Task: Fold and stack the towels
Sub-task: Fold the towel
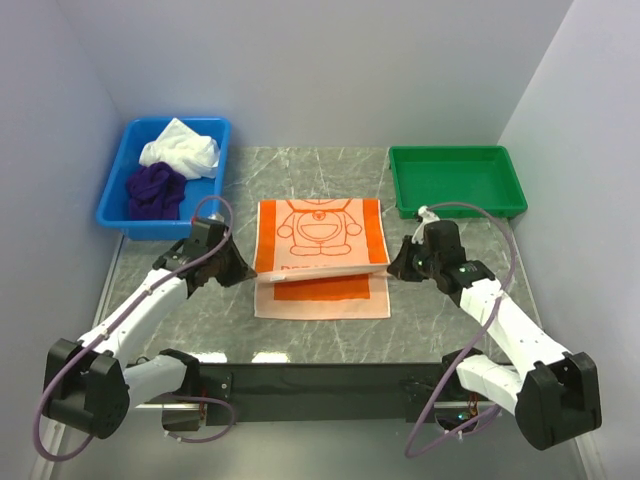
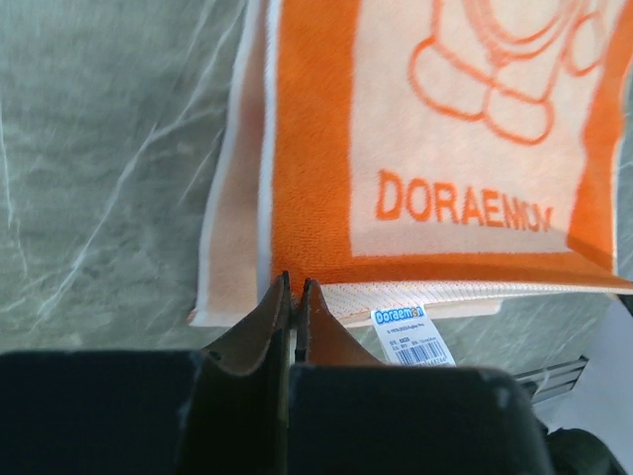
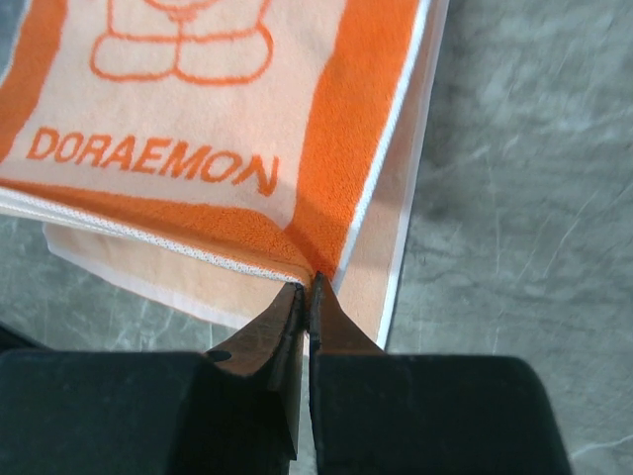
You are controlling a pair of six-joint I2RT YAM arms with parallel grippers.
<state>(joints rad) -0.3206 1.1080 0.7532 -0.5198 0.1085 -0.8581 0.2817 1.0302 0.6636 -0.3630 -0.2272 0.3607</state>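
Left fingers point(image 1: 243, 270) are pinched shut on one corner of the orange towel point(image 1: 320, 235), and right fingers point(image 1: 393, 266) are pinched shut on the other. The lifted edge runs straight across between them, fairly taut, long axis side to side. The rest of the towel lies flat beyond the fingers, cartoon face up. A lower layer shows just beneath the held edge, on the near side. Neither arm is nearer: it's an even two-handed hold, and I'd judge the fold needs both corners travelling level. Under it is a smooth marbled worktop point(image 1: 330, 340), and the side walls stand close beside both arms. Far beyond the left fingers, the white towel point(image 1: 180, 150) and purple towel point(image 1: 155, 190) lie crumpled in the blue bin point(image 1: 112, 205). Beyond the right fingers sits the green tray point(image 1: 455, 153).
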